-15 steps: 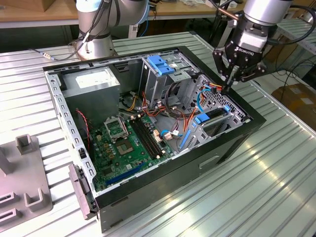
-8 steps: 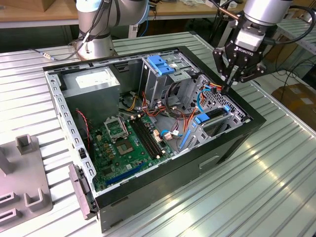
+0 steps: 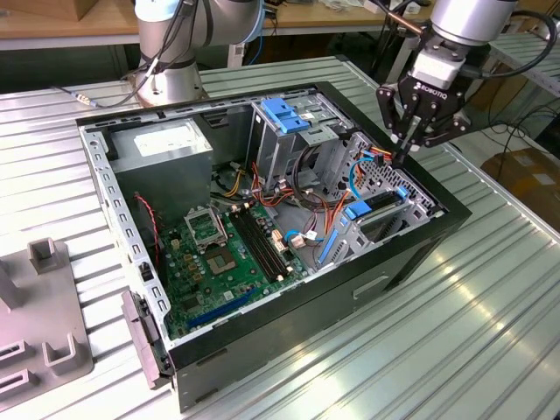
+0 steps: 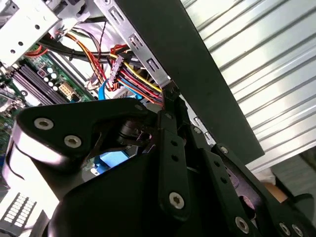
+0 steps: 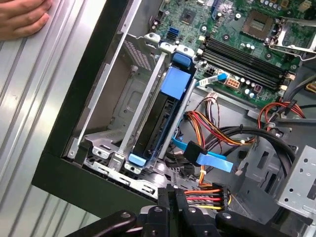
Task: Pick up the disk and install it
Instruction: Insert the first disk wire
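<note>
Gripper: the gripper [image 3: 403, 156] hangs over the middle of one rim of the open computer case [image 3: 289, 324]. Its jaws are drawn together, with nothing visible between them.
Disk: the disk [image 5: 157, 123] stands on edge inside the drive bay along the case wall by a corner, apart from the gripper.
Cables: a wired power connector [image 5: 210, 196] lies just beside the fingertips.
Risk: a descent here would probably snag or pull loose wires, or strike the case rim.
Bystander: a person's hand [image 5: 22, 19] rests on the table [image 3: 455, 332] near the case wall, so a sideways swing may meet it.
</note>
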{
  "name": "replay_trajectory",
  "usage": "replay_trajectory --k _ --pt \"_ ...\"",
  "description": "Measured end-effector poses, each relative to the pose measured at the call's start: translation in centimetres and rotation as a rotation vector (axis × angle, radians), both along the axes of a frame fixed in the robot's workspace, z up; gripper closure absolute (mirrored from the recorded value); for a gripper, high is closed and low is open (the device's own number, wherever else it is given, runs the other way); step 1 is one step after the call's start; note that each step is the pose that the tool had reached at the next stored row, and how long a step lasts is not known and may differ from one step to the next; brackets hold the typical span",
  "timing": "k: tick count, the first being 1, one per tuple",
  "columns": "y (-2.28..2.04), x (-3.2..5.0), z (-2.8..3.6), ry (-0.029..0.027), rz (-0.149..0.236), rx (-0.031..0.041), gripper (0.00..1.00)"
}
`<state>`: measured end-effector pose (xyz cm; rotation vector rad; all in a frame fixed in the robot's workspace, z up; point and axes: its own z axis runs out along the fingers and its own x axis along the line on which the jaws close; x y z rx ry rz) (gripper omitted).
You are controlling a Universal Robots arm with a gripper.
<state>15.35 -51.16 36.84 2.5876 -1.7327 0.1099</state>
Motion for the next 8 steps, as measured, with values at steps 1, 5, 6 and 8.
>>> replay_trajectory --k 1,5,6,8 --pt "0.00 0.00 -0.01 0.0000 -0.017 0.0000 0.84" --pt "0.00 0.00 -0.03 0.0000 -0.079 0.0000 0.84" --pt "0.00 0.00 -0.03 -0.0001 -0.088 -0.0001 0.84" --pt "-0.06 0.00 -0.06 0.0000 -0.095 0.0002 0.84"
